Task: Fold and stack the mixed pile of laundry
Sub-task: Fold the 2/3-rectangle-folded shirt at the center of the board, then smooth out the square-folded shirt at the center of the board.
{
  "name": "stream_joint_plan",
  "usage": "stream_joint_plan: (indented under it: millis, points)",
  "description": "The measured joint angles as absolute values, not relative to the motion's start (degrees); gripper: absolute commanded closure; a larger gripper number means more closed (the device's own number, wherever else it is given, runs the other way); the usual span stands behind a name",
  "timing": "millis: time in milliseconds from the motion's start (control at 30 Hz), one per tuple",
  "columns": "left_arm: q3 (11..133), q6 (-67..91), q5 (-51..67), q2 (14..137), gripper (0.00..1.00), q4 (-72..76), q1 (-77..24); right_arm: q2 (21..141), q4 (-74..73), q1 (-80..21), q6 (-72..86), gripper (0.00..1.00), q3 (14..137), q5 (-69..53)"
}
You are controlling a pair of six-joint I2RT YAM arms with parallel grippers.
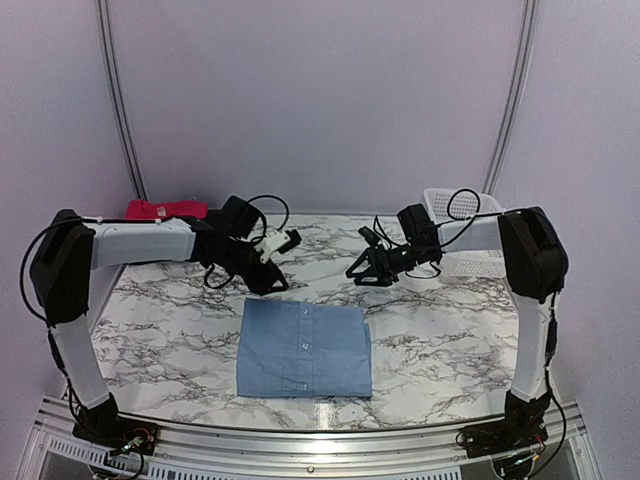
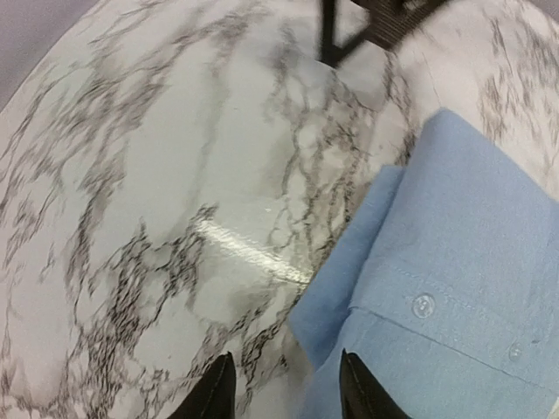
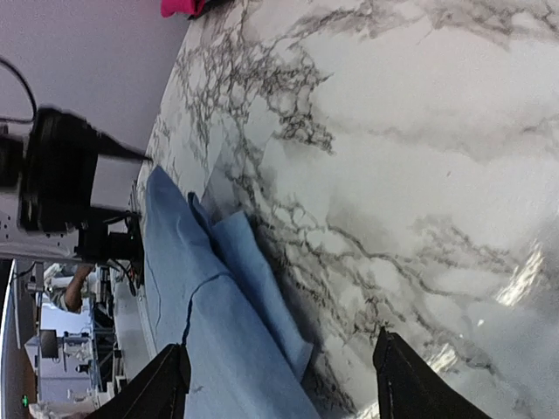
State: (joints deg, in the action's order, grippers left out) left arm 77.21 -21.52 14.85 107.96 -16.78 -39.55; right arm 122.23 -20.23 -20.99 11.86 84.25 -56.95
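A light blue buttoned shirt lies folded into a flat rectangle on the marble table. My left gripper hovers at its far left corner, my right gripper just beyond its far right corner. In the left wrist view the left gripper is open, one fingertip over the shirt's edge, nothing gripped. The right gripper stands partly open over the shirt's corner, empty. A bright pink-red garment lies at the table's far left edge.
A white slatted basket stands at the far right behind the right arm. Cables loop over both wrists. The table's near edge carries a metal rail with both arm bases.
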Motion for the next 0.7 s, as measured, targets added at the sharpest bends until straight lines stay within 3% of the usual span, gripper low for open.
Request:
stream_joint_plan:
  millis: [200, 400, 533, 700]
  points:
    - [65.6, -2.7, 19.8, 94.1, 0.39, -13.7, -28.5, 116.0, -14.9, -21.3, 12.5, 0.22, 70.8, -58.0]
    - [47.5, 13.5, 25.9, 86.5, 0.32, -3.6, -28.3, 114.8, -11.2, -21.4, 13.8, 0.20, 64.5, -59.6]
    - [40.1, 21.9, 28.5, 87.5, 0.32, 3.5, -28.5, 115.0, -9.1, -21.9, 13.7, 0.31, 64.6, -60.4]
    - [39.3, 27.7, 31.0, 90.7, 0.35, 11.6, -28.5, 116.9, -8.1, -23.7, 13.3, 0.49, 65.2, -62.0]
